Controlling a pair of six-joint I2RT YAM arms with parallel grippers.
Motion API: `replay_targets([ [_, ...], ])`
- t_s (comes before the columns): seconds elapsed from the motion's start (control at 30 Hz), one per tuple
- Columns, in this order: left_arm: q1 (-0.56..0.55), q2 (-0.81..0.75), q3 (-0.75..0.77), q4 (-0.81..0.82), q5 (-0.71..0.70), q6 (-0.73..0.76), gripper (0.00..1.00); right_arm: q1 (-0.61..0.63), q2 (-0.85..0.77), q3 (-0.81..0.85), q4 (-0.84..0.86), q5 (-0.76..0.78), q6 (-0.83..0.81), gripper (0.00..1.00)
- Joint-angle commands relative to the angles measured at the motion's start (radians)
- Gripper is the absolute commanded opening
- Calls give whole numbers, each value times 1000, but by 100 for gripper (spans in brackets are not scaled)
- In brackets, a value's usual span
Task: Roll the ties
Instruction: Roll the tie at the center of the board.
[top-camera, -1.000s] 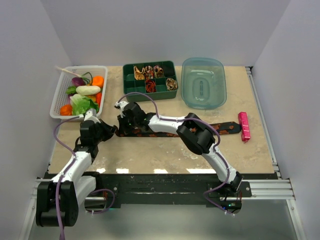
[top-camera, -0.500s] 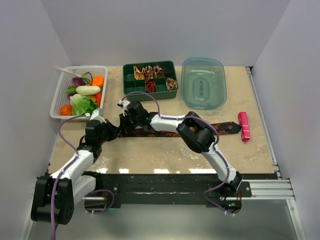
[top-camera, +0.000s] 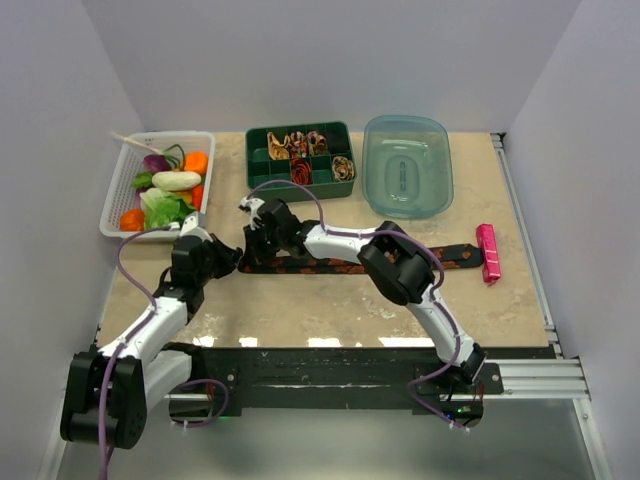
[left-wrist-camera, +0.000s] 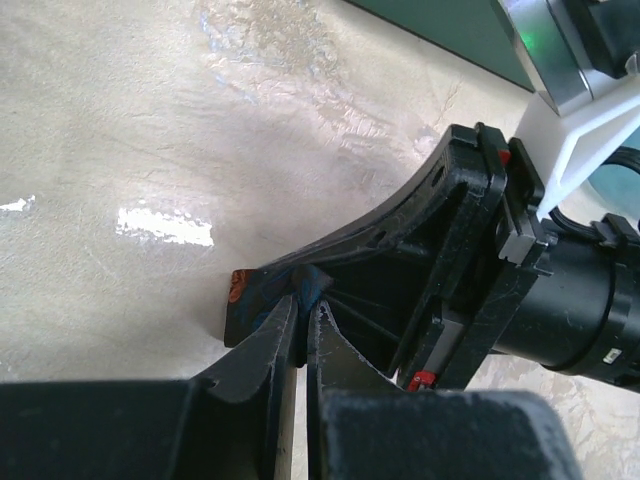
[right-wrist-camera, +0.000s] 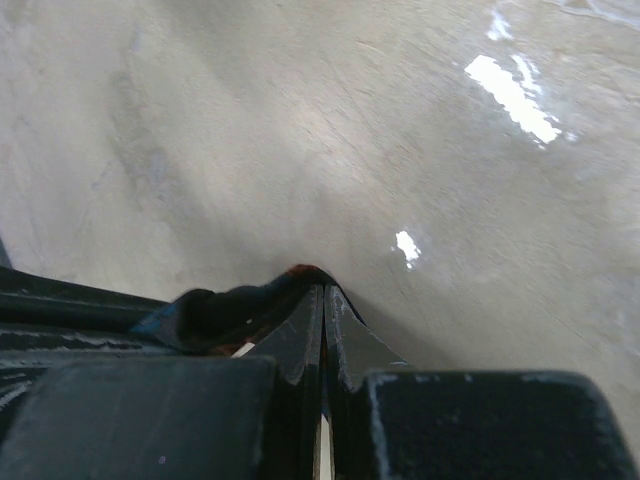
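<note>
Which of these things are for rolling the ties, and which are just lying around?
For the job: long tie, rolled ties, green divided box holding them.
Lying about: basket of vegetables, clear blue-green tub, pink bar.

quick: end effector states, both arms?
Left end effector: closed, pinching the end of the tie.
Right end effector: closed, pinching the same tie end.

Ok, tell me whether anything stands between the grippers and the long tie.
Nothing visible does. The left gripper and right gripper are both shut on one end of the tie.
</note>
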Motion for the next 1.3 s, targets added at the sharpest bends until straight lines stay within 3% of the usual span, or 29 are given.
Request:
replay_targets([
  [0.0,-11,3,53,13,-21,-12,0,-5,-83,57,-145,107,-83,0],
  [0.53,-55,24,69,-9,-63,10,0,-46,-184,-7,-166,153,-95,0],
  [1.27,-132,199,39,148,-69,-44,3,-74,-222,-86,-153,121,-97,0],
])
